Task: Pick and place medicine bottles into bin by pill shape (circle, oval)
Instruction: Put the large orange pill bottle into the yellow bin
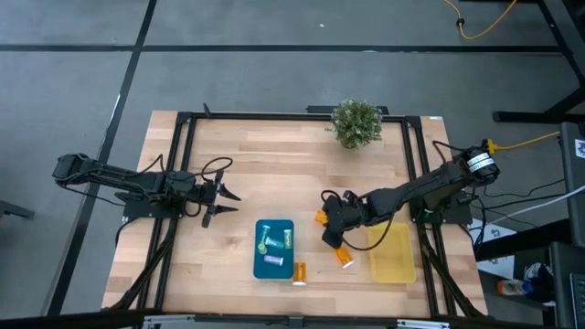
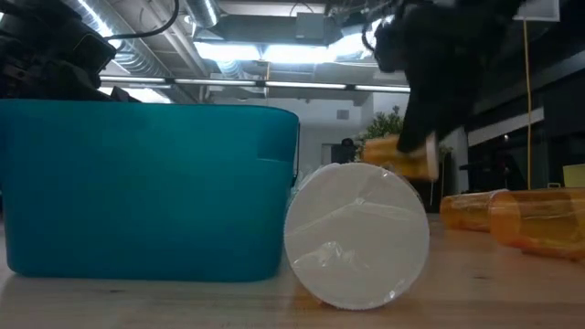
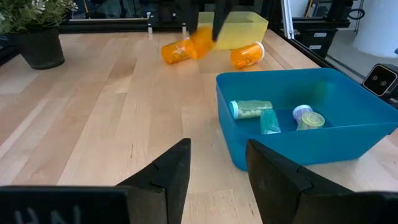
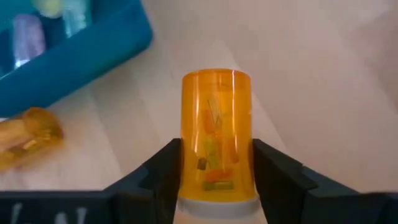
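We see left gripper [image 1: 222, 203] hovering over counter [image 1: 274, 155] left of blue bin [image 1: 274, 265], jaws part open, empty. Blue bin holds four bottles [image 3: 273, 116], green, teal, purple. Orange bottle [image 1: 299, 272] lies on counter just right of bin. Right gripper [image 1: 331, 239], between bins, jaws clamped on held bottle [image 4: 216, 143]. Another orange bottle [image 1: 345, 258] lies near it. Yellow bin [image 1: 393, 256] at right.
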`<state>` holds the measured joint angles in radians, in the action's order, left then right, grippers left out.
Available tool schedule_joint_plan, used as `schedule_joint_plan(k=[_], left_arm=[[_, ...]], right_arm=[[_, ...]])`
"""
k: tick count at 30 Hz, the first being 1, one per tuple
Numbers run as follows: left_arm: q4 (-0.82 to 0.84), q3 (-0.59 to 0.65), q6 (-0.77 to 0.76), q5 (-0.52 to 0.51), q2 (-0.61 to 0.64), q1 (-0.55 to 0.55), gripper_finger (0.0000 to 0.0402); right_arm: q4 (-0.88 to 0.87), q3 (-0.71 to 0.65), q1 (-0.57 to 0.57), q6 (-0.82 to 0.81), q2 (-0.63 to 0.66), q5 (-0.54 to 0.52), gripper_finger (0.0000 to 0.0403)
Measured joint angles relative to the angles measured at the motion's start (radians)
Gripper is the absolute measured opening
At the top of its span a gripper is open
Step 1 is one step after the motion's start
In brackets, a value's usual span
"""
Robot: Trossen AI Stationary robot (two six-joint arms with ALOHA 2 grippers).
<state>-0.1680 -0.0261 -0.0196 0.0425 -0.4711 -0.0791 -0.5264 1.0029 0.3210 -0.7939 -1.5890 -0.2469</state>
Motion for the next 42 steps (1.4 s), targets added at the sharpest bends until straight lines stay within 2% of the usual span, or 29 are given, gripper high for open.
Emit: schedule_joint_plan(k=[6,11,14,17,21,30,42], left_arm=[[0.0,0.0,0.0,0.0,0.0,0.0,0.0147],[0.0,0.0,0.003,0.0,0.0,0.0,0.0147],[0.0,0.0,0.005,0.0,0.0,0.0,0.0147],[0.0,0.0,0.005,0.0,0.0,0.0,0.0147],[0.001,0.0,0.006,0.0,0.0,0.0,0.0147],[0.0,0.0,0.006,0.0,0.0,0.0,0.0147],[0.0,0.0,0.004,0.0,0.0,0.0,0.0147]], right_arm=[[-0.438,0.218,0.046,-0.173,0.0,-0.085,0.0175],[-0.715,0.324,0.131,-0.378,0.002,-0.118,0.0175],[-0.877,0.34,0.193,-0.568,0.002,-0.098,0.0175],[-1.009,0.333,0.264,-0.789,0.002,-0.005,0.0175],[-1.023,0.316,0.36,-0.963,0.001,0.117,0.0175],[-0.968,0.315,0.456,-1.135,0.001,0.128,0.0193],[-0.956,0.314,0.462,-1.138,0.001,0.139,0.0198]])
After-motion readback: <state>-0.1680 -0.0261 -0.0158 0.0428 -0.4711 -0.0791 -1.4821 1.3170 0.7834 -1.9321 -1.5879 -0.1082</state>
